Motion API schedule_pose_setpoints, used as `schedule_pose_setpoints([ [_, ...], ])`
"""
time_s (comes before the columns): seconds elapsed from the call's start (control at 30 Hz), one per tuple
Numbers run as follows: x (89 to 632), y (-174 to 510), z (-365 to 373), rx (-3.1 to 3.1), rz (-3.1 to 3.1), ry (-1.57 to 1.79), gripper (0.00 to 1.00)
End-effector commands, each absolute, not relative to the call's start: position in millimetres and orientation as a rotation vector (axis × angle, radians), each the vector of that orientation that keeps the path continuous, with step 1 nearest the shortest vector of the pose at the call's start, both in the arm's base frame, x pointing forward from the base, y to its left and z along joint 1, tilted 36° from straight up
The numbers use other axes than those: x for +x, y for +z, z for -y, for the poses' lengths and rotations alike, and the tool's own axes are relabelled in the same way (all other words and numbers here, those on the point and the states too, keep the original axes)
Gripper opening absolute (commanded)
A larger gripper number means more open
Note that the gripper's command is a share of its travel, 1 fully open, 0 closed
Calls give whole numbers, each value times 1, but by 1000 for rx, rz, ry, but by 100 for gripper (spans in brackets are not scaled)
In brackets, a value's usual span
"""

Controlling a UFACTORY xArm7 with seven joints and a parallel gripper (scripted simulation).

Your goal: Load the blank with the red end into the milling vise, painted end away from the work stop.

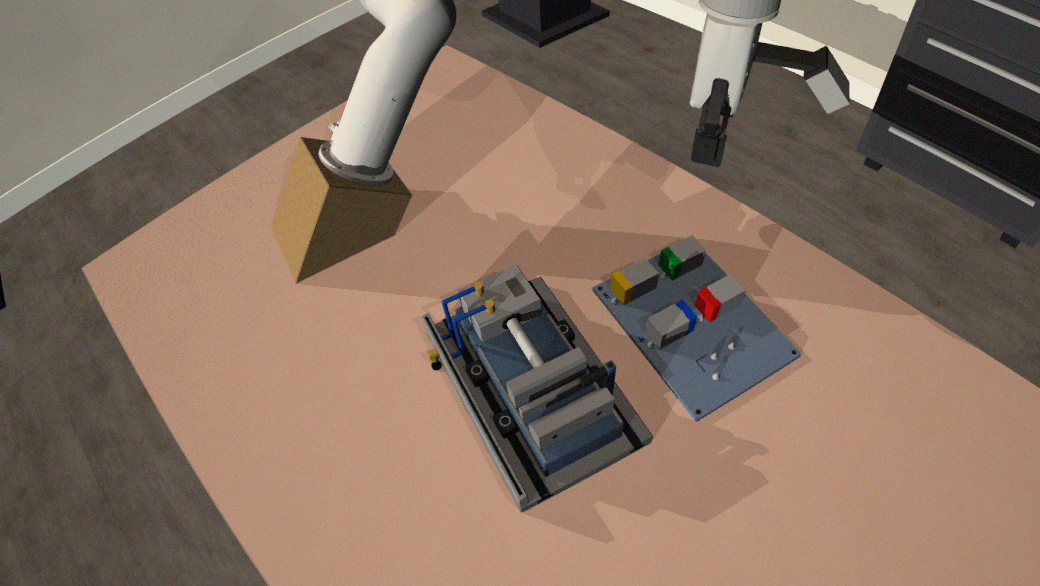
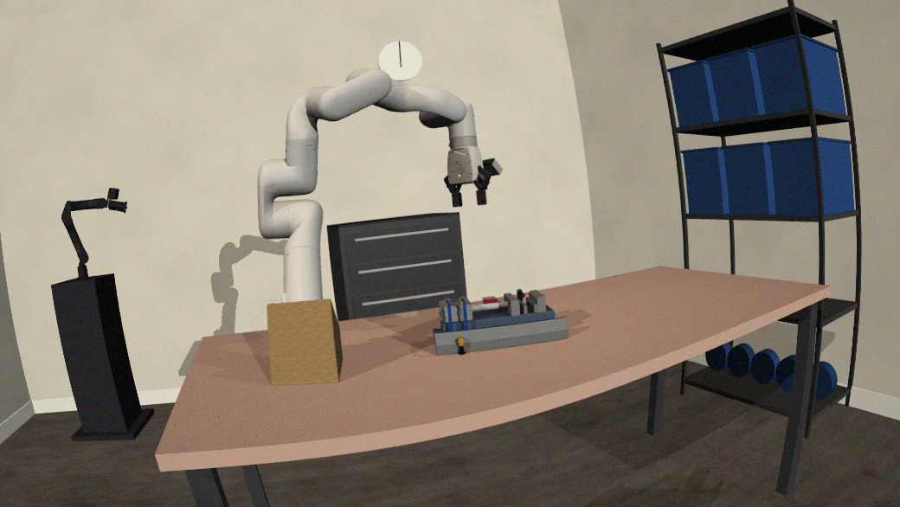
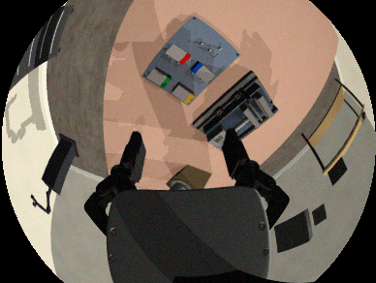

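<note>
Beige walls back the bench [image 2: 629, 327]; the end effector [image 2: 469, 196] hangs spread and empty, high above the table but short of the red-ended blank [image 1: 716, 299], not yet approaching; next, move over it, descend and straddle it.

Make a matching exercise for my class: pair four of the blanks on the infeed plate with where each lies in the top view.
Column 1:
1. red-ended blank
2. green-ended blank
3. yellow-ended blank
4. blue-ended blank

Column 2:
A. plate corner nearest the vise
B. farthest up the picture, toward the gripper
C. nearest the bare pegs on the infeed plate
D. farthest right on the plate

Pairs: 1-D, 2-B, 3-A, 4-C. All four rest on the plate; the gripper's jaws hang open and hold nothing, high above the table.
</note>
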State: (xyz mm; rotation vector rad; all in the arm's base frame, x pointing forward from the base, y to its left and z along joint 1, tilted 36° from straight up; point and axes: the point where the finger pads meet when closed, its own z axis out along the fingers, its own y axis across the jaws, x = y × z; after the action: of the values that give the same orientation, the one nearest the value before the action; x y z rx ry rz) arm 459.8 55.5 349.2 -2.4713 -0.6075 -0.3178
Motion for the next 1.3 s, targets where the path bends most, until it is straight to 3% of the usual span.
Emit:
schedule_pose_setpoints([
  [0.0,461,351,-55,-2447,722,-358,100],
  [1.27,460,351,-55,-2240,1331,-544,100],
])
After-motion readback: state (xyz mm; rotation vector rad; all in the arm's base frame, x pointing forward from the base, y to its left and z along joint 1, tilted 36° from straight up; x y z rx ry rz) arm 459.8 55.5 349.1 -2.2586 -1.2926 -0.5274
